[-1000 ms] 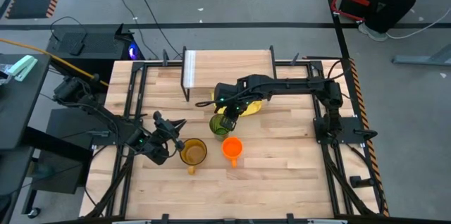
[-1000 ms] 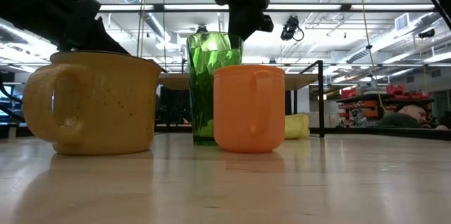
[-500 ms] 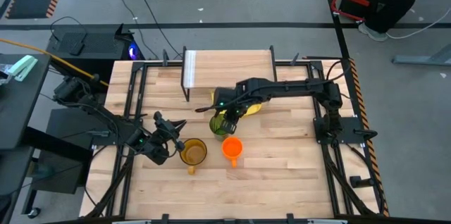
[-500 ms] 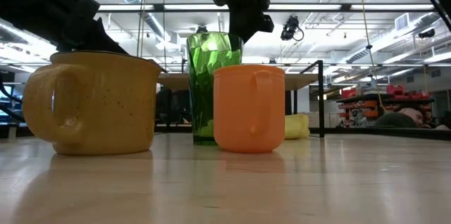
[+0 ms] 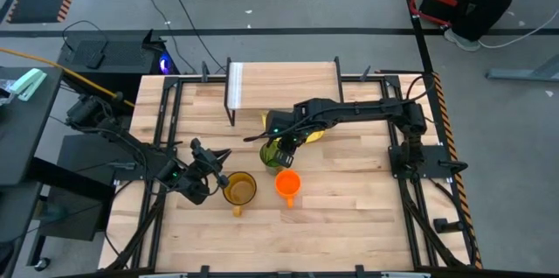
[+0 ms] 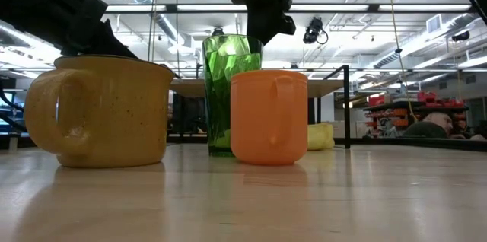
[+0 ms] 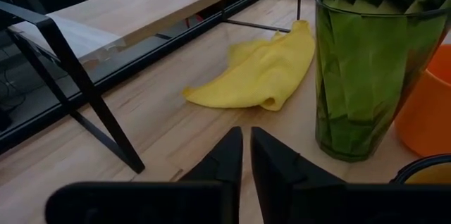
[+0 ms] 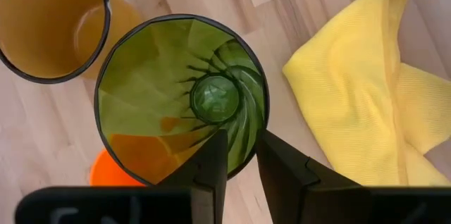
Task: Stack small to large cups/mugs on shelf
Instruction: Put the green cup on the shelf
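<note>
High view shows the right arm stretched across the table, its right gripper (image 5: 278, 149) directly above the green tumbler (image 5: 272, 151). Right wrist view has its two fingers (image 8: 211, 160) straddling the tumbler's rim, one inside and one outside, with a gap to the wall, so nothing is gripped. The left gripper (image 5: 216, 163) hovers well above the table just beside the amber mug (image 5: 239, 189), on the side away from the tumbler; its fingers (image 7: 225, 155) are nearly together and empty. The orange mug (image 5: 288, 183) stands just beside the tumbler, close to the amber mug. A yellow cloth (image 5: 313, 133) lies near the tumbler's far side. The shelf (image 5: 281, 85) stands beyond the tumbler at the table's far edge, its top bare. Slatted wooden tabletop (image 5: 349, 225) lies open in front of the mugs.
</note>
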`<state>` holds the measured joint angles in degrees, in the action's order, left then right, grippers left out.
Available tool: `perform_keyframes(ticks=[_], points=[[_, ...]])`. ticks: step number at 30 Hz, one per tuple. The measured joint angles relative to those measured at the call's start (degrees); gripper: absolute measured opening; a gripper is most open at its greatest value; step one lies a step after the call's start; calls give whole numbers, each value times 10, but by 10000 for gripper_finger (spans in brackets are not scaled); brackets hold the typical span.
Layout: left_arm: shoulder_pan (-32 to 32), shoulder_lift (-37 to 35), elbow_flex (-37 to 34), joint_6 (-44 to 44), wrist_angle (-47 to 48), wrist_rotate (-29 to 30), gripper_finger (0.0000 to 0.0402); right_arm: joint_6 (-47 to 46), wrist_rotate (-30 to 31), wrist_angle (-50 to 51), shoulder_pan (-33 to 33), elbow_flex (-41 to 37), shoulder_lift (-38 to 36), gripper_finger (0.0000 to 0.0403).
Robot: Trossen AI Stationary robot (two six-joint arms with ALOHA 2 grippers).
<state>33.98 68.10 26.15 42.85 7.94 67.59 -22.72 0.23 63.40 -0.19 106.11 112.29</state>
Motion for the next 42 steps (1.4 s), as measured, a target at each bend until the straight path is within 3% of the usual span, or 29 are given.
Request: perform_keyframes(ticks=[42], points=[[0, 0, 0, 0, 1, -5, 36, 19, 42, -18, 23, -1, 0, 85]])
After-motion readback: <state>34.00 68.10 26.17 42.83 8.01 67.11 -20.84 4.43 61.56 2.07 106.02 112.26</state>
